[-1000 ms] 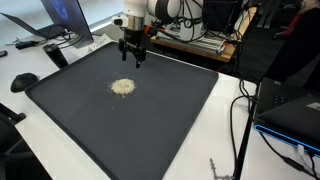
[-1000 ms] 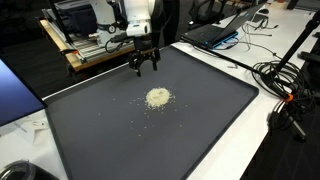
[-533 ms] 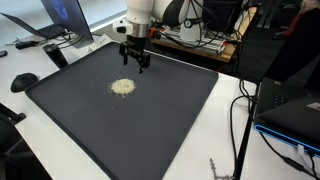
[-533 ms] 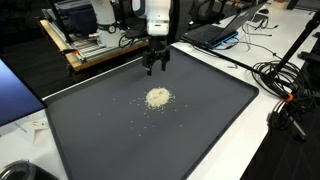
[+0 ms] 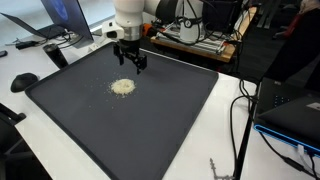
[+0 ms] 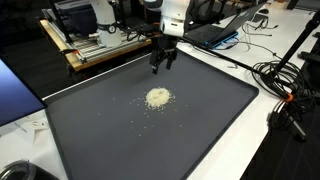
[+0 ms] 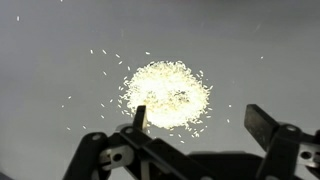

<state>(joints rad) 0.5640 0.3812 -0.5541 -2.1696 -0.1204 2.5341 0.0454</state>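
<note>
Hovering wide-open empty hand (image 5: pixel 129 66), rice pile (image 5: pixel 122 87), dark mat (image 5: pixel 170 120), cluttered lab benches (image 6: pixel 95 50)

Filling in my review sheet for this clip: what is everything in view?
pile of pale rice-like grains: one, off-white, on the mat, stray grains scattered around it
dark grey flat mat: one, covering most of the table
white table: one, under the mat
open dark laptop: at least one, beyond the mat's far corner
black cables: several, at the table edge
black gripper: one, open, empty, above the mat beside the pile
</note>
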